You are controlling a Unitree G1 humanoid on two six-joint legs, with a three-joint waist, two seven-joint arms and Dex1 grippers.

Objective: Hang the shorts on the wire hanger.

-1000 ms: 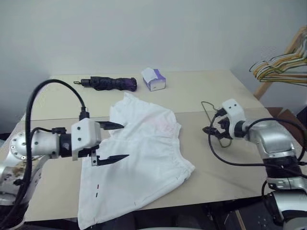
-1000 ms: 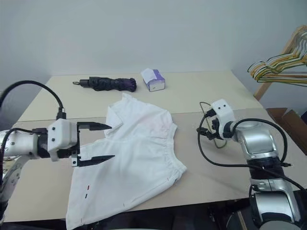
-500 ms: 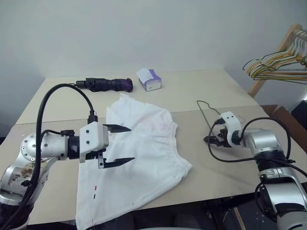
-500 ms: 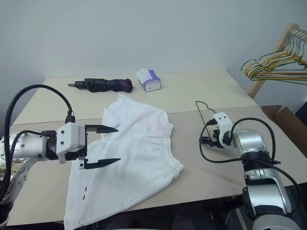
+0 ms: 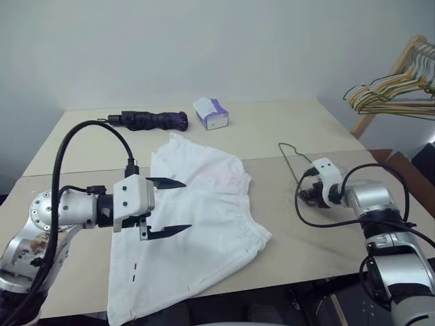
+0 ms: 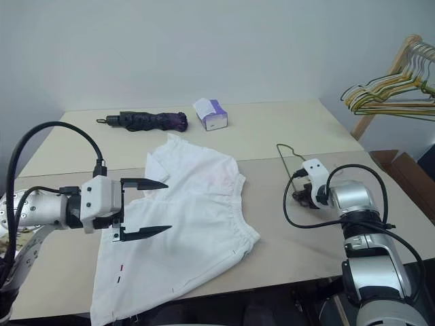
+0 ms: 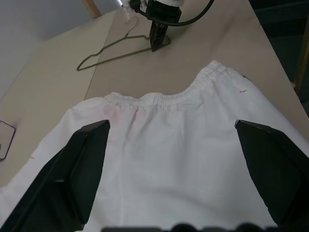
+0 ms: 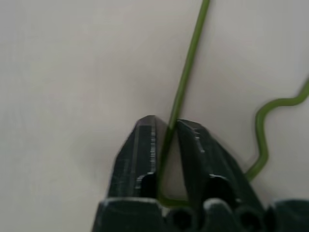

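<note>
Wire hanger point(image 6: 284, 157): thin, stiff, light; lies near worktop's right edge.
Right gripper point(image 8: 166, 126): clenched on its wire.
Shorts point(image 5: 197, 224): soft, limp; spread mid-worktop, reaching front edge; best taken at waistband.
Left gripper point(image 5: 175, 206): fingers spread, above shorts.

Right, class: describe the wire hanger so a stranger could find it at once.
On the beige table, look past the waistband of the white shorts. The wire hanger lies flat there, pinched in the right hand. It is one green, thin wire, like the coloured hangers bunched on the wooden rack.

shorts point(image 5: 197, 217): white | wire hanger point(image 5: 293, 160): green | umbrella point(image 5: 148, 120): black-purple | table point(image 5: 272, 129): beige
</note>
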